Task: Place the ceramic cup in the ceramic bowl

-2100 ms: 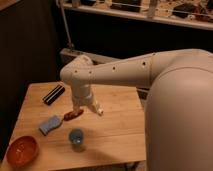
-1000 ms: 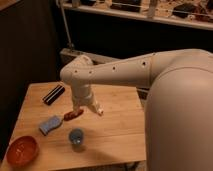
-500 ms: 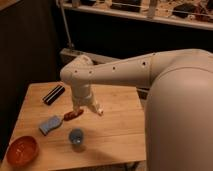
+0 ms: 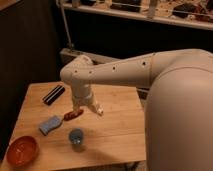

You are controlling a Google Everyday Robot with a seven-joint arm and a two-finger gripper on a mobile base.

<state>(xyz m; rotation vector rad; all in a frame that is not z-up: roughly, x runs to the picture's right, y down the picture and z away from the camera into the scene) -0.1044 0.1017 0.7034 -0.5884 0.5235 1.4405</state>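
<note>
The ceramic cup (image 4: pixel 76 138), small and blue-grey, stands upright on the wooden table (image 4: pixel 117 127) near its front edge. The ceramic bowl (image 4: pixel 21 150), orange-red and shallow, sits at the table's front left corner, well left of the cup. My gripper (image 4: pixel 87 107) hangs from the white arm above the table's middle, up and slightly right of the cup. Its two pale fingers (image 4: pixel 96 108) are spread apart with nothing between them, so it is open.
A light-blue sponge-like block (image 4: pixel 50 124) lies between bowl and cup. A small red-orange object (image 4: pixel 72 115) lies just below the gripper. A black flat bar (image 4: pixel 54 94) rests at the table's back left. Shelving stands behind the table.
</note>
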